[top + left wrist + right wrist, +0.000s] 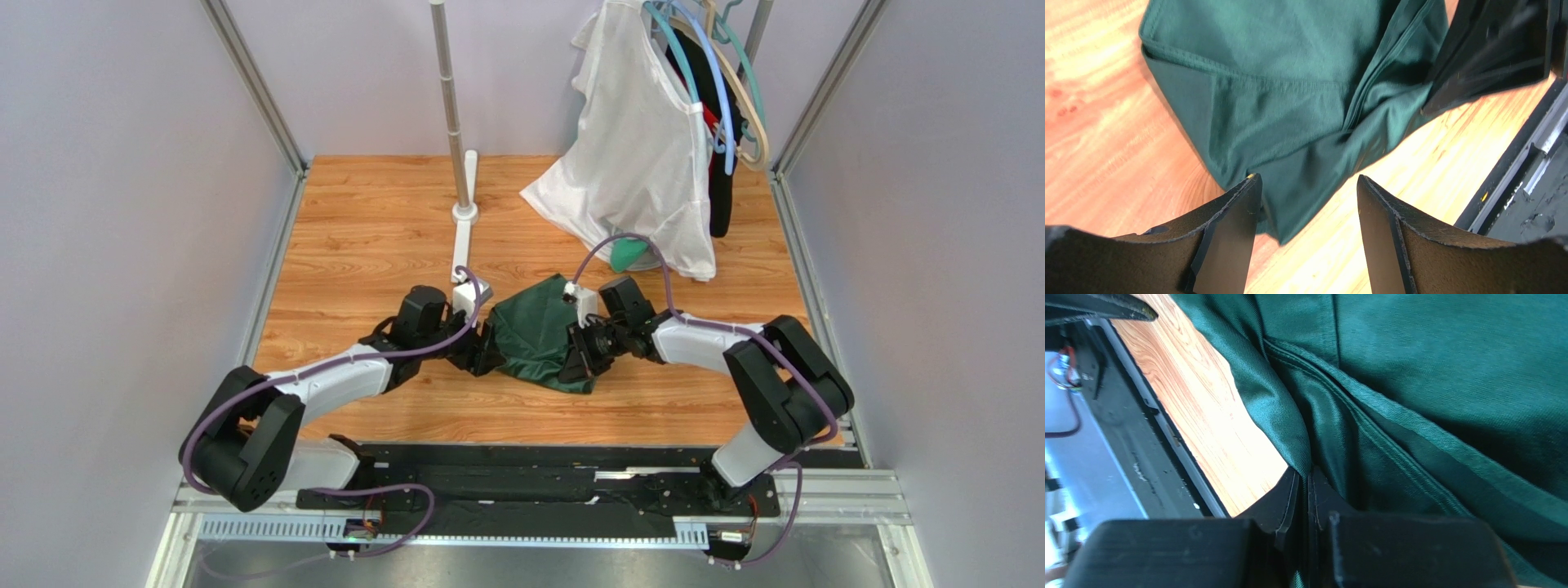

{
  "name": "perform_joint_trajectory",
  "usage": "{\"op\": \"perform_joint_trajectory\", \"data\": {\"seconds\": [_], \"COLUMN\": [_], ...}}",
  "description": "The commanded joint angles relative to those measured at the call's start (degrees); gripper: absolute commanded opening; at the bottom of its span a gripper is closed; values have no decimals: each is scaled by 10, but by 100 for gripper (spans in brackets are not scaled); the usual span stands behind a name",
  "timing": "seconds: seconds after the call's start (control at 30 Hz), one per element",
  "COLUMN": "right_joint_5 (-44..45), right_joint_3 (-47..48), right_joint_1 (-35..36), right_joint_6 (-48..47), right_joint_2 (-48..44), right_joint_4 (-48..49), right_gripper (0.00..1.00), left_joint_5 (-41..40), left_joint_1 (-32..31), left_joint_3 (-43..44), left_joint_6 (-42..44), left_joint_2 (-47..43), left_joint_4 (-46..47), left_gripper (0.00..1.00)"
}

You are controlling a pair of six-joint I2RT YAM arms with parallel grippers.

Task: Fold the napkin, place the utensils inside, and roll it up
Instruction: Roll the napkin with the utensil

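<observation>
Your right gripper is pinched closed on a fold of the napkin. Your left gripper stands well open, with a loose corner of the cloth lying between its fingers. You have one napkin and two grippers; the napkin is dark green, bunched and creased, just in front of the white pole.

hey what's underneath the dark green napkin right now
Only the wooden table shows around the napkin. The bunched cloth covers everything beneath it, so whether any utensils lie under or inside cannot be seen.
</observation>
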Motion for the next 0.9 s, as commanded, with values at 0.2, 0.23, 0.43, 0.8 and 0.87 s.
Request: {"op": "perform_joint_trajectory", "data": {"seconds": [0.2, 0.23, 0.43, 0.8, 0.87], "right_joint_5": [-88, -92, -107, -139, -145], "right_joint_3": [33, 35, 47, 65, 66], "right_joint_1": [-52, -54, -73, -96, -100], "right_joint_6": [13, 14, 23, 25, 27], "right_joint_2": [54, 57, 86, 122, 129], "right_joint_4": [-23, -23, -27, -39, -41], "right_gripper": [0, 0, 0, 0, 0], "left_joint_5": [35, 36, 22, 5, -8], "left_joint_1": [9, 9, 9, 10, 10], "left_joint_3": [1, 1, -2, 6, 6], "left_joint_6": [-10, -10, -9, -10, -11], "left_joint_2": [29, 32, 28, 47, 48], "left_joint_4": [86, 91, 88, 85, 85], "left_gripper": [68, 68, 67, 67, 67]}}
